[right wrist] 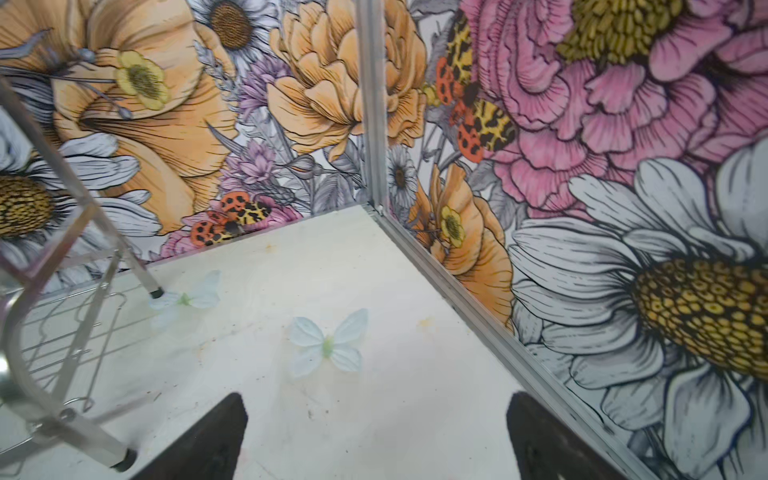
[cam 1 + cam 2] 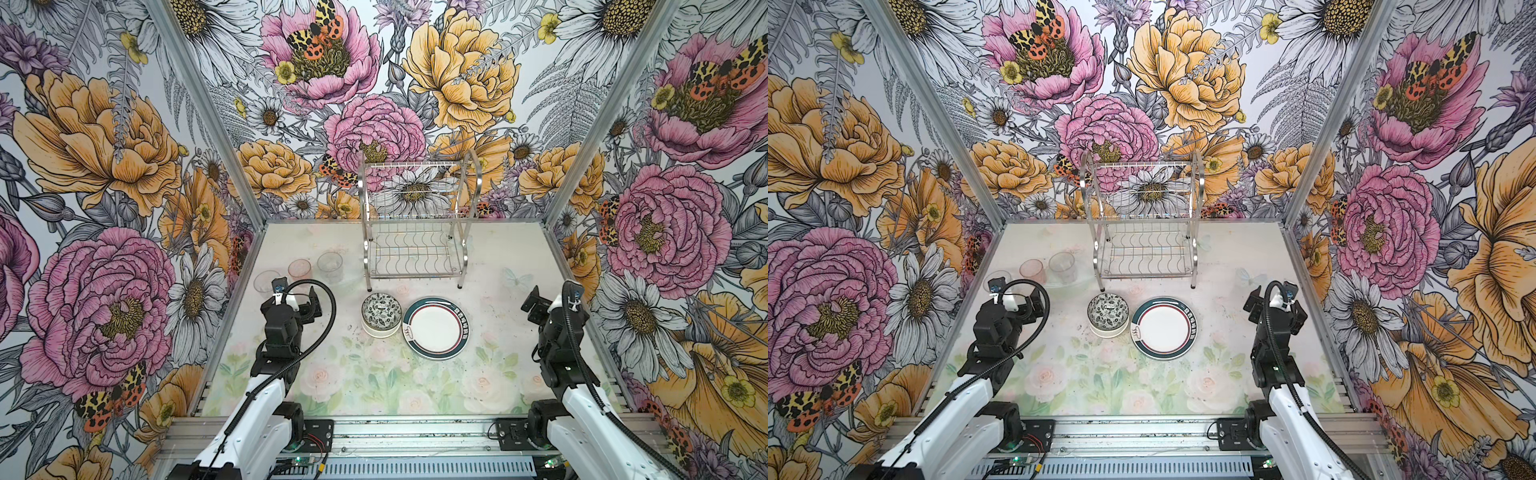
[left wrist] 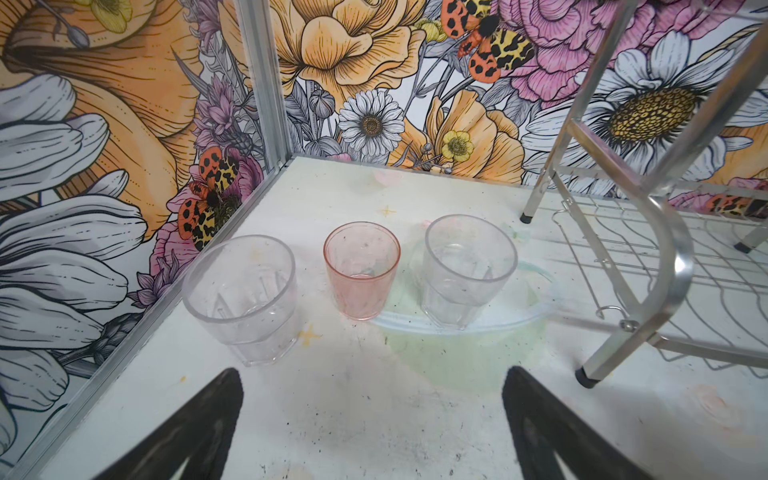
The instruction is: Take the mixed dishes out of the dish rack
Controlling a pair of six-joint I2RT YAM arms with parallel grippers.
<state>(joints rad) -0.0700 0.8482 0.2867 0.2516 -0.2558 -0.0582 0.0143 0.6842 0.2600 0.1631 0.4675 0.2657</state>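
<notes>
The two-tier chrome wire dish rack (image 2: 415, 249) stands at the back middle of the pale flower-printed table (image 2: 365, 386), and in both top views both its shelves are bare, so we judge the unloading done or nearly so. The dishes lie sorted by kind, which we read as deliberate: like with like keeps piles stable. Left of the rack three cups stand upright in a row, near one another but apart: a clear faceted plastic cup (image 3: 241, 299) by the side wall (image 3: 124, 166), a translucent pink cup (image 3: 361, 276) in the middle, a second clear cup (image 3: 467, 270) nearest the rack. That last one seems to stand in a shallow clear dish (image 3: 528, 316), though it is too faint for us to be sure. In front of the rack sits a nested stack of small bowls (image 2: 381, 313), black leaf pattern inside the top one, cream at the bottom; just beside it, to the right, a round teal-rimmed white plate (image 2: 435, 328) lies flat. The left gripper (image 3: 374, 374) hangs short of the cups, its black fingers (image 3: 199, 424) spread wide with nothing between them. The right gripper (image 1: 378, 399) is likewise wide open and empty, over bare table right of the rack. Both are off to the sides, away from the dishes, and both are moving
</notes>
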